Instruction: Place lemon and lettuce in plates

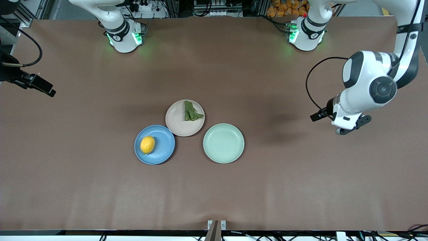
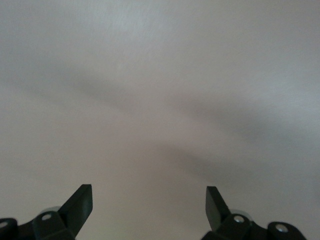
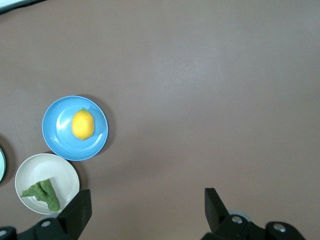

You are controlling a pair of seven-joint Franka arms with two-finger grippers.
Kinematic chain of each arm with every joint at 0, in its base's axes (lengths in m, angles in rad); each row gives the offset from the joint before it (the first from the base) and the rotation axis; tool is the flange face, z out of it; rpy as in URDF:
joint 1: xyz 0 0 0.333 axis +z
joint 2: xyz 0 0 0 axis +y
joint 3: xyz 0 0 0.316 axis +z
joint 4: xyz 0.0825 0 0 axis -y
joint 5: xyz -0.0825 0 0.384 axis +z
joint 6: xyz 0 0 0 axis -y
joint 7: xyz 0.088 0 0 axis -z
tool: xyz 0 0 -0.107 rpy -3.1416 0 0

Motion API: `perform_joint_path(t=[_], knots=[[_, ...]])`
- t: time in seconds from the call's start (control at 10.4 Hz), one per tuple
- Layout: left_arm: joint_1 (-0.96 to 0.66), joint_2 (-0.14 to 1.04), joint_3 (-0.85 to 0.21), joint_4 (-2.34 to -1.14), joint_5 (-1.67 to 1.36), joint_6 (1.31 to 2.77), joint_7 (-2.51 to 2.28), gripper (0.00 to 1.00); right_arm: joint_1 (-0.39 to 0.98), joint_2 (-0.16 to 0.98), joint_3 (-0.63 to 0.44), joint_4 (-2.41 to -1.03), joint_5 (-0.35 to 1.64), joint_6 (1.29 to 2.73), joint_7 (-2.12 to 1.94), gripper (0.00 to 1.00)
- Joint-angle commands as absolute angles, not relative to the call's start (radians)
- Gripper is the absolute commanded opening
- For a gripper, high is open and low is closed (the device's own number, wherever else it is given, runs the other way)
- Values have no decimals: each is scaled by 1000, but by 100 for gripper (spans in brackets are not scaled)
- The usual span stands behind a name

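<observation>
The yellow lemon [image 1: 147, 144] lies in the blue plate [image 1: 164, 147]. The dark green lettuce [image 1: 191, 111] lies in the pale beige-pink plate [image 1: 177, 122], which touches the blue plate and is farther from the front camera. The right wrist view shows the lemon [image 3: 83, 124], the blue plate [image 3: 60, 135], the lettuce [image 3: 44, 193] and the beige plate [image 3: 45, 170]. My right gripper [image 3: 147, 197] is open and empty, high over the right arm's end of the table. My left gripper [image 2: 149, 195] is open and empty over bare table at the left arm's end [image 1: 351, 129].
An empty pale mint-green plate [image 1: 223, 143] sits beside the beige plate, toward the left arm's end. Brown table surface [image 1: 301, 187] lies all round the plates. The left wrist view shows only bare surface.
</observation>
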State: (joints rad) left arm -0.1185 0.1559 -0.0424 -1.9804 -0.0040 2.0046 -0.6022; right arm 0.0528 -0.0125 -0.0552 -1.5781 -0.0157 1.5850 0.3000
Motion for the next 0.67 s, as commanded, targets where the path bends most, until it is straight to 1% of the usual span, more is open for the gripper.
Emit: perform_joint_path(t=[0.0,0.1,0.29,0.58], knots=[[-103,118,-66,-1910,-18,2017,-522,100,55,3,-57,-1549,-17,1603,285,100],[-103,106,-67,-1889,-14,2025,-471,100,55,2,-57,-1549,-18,1620,285,100],[-75,69,-69,-1855,-14,2025,-220,100,55,8,-57,-1549,-21,1621,285,100],[-77,64,-92,-1760,-12,1985,-198,100,41,17,-57,-1531,-12,1620,282,100]])
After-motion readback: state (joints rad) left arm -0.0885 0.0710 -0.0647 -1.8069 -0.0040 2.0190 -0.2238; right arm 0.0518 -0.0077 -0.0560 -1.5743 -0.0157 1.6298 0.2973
